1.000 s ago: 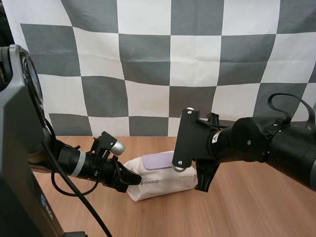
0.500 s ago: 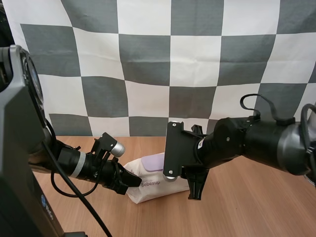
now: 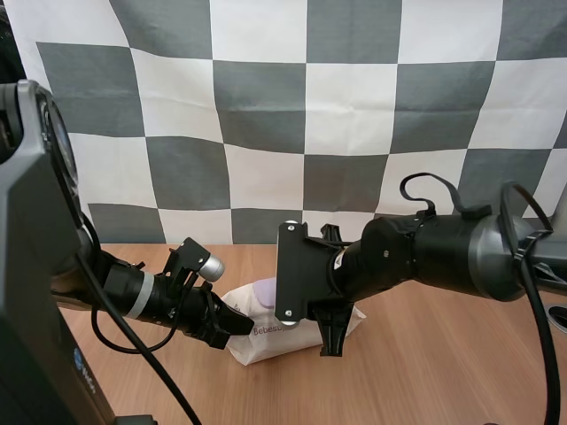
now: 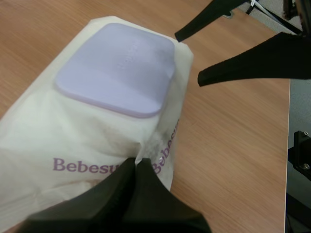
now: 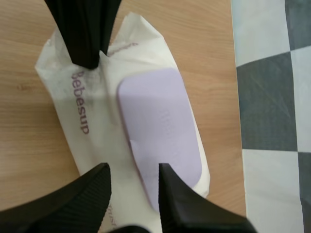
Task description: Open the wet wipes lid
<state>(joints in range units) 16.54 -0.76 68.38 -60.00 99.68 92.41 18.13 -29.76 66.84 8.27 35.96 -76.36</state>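
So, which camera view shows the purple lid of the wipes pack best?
The left wrist view: the whole lid shows uncovered. In the right wrist view, the right gripper hides one corner. In the high view, the right arm covers most of it.

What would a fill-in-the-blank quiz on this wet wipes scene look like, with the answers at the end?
1. The left tool is ___ on the edge of the wet wipes pack.
2. The lid on top of the pack is ___.
3. The right tool, at one end of the lid, is ___.
4. The pack lies on a ___ table.

Missing words: shut; closed; open; wooden.
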